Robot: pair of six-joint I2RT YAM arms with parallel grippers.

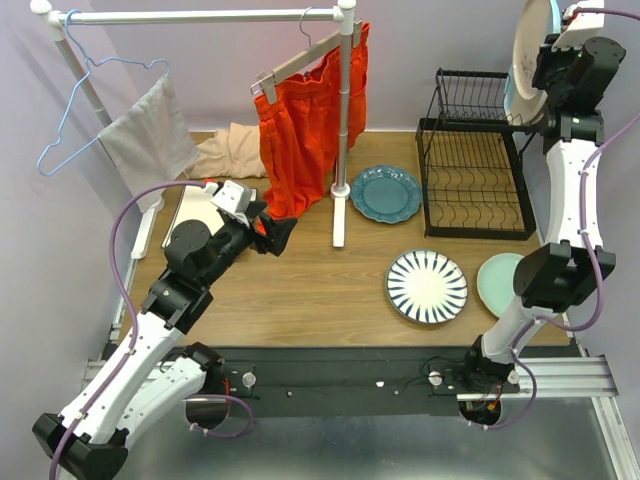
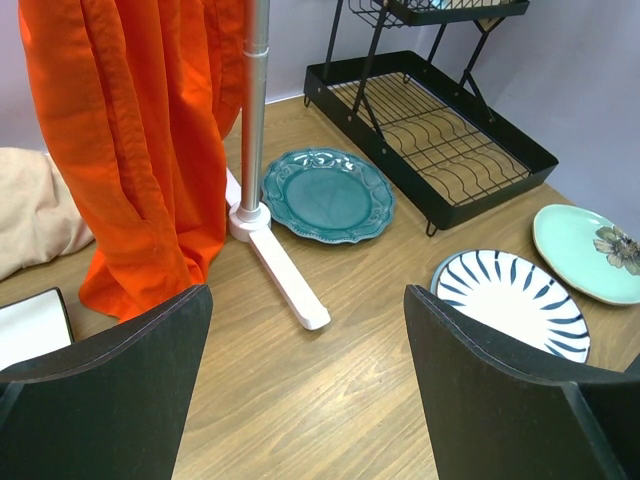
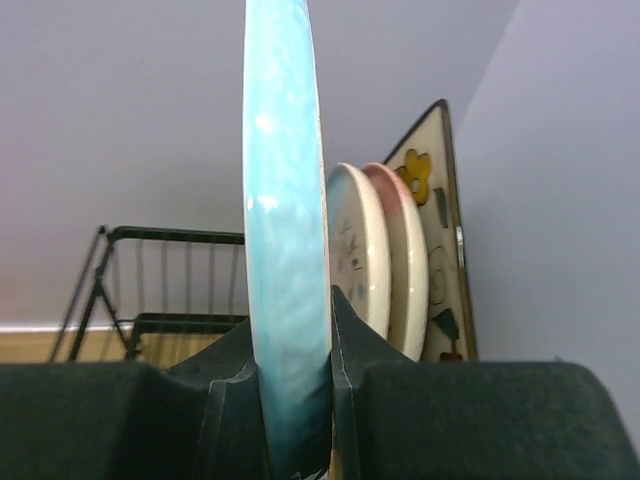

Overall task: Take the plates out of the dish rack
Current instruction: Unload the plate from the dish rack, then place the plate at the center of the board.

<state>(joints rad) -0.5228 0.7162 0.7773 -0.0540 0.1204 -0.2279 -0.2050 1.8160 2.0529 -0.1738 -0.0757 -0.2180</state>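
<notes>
One light-blue plate (image 3: 285,200) stands edge-on, pinched in the right claw (image 3: 290,345)

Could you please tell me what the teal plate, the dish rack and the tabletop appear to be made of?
The teal plate looks like glazed ceramic: glossy highlights, embossed scalloped rim. The dish rack seems metal wire, coated matte black: thin straight rods. The tabletop shows wood grain, satin sheen; solid wood or laminate is unclear.
</notes>
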